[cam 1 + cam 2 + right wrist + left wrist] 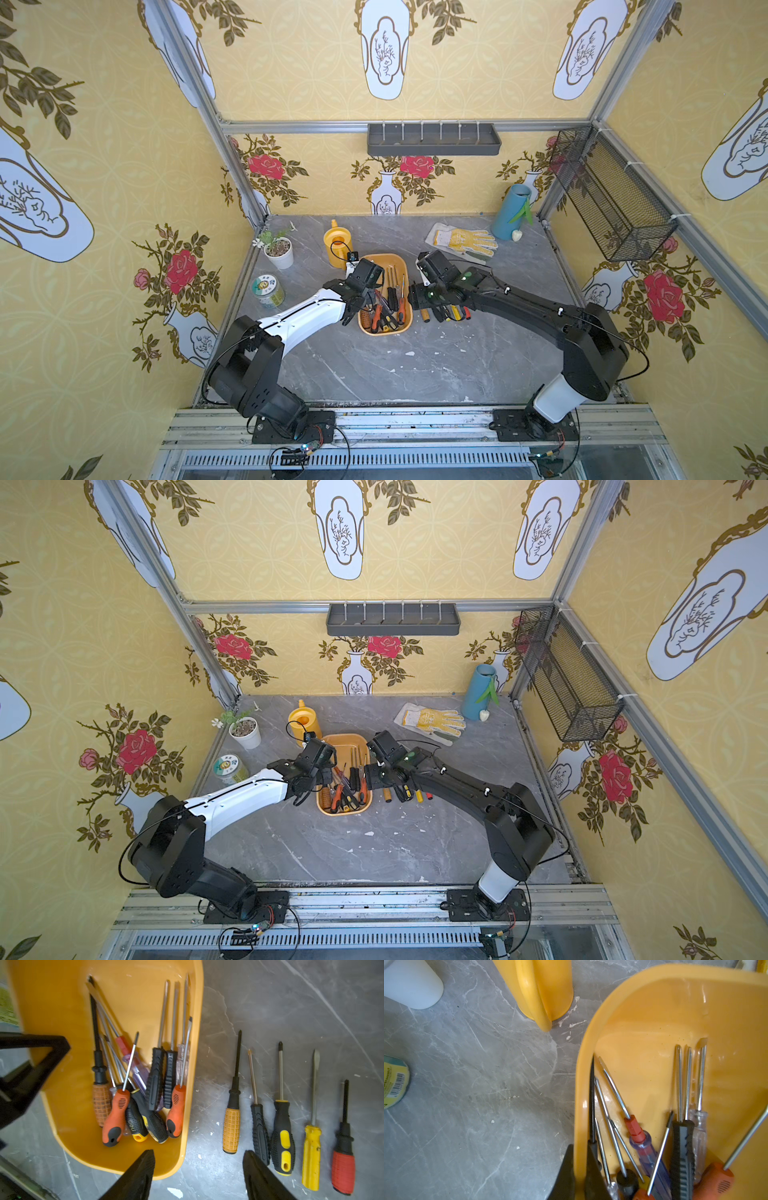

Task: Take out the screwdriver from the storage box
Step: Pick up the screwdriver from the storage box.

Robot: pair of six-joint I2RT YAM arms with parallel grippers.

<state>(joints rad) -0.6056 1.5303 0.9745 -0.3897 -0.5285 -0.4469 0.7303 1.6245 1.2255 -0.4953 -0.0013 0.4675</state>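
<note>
Clamping member: left gripper [578, 1147], closed on the side wall of the storage box [392, 264], one finger inside the rim and one outside. Judged purpose: steadying the tub.

Box, location: centre of the frame in both top views, just below the yellow watering can [337, 245], on the grey table [415, 365].

Box, contents: ten or so screwdrivers [133, 1105], handles heaped at the down-frame end, shafts pointing up-frame. The count is uncertain because the handles overlap.

Right gripper [199, 1152]: jaws wide with nothing between them. It hangs over the table between the box's right-hand wall and a row of five screwdrivers [282, 1136] laid out just right of the box.

Step in hand, as judged: fetching another screwdriver from the box.

Recommended handling:
- Take the orange-handled screwdriver [175, 1113] lying against the wall nearest the right gripper; it appears to sit on top.
- Approach from above, with the jaws across the thick of the handle, not the shaft.
- Close firmly and lift straight up until the tip clears the rim.
- Hold the left clamp throughout, lest the tub drag.
- Set the tool down parallel to the row, apart from its neighbours.
</note>
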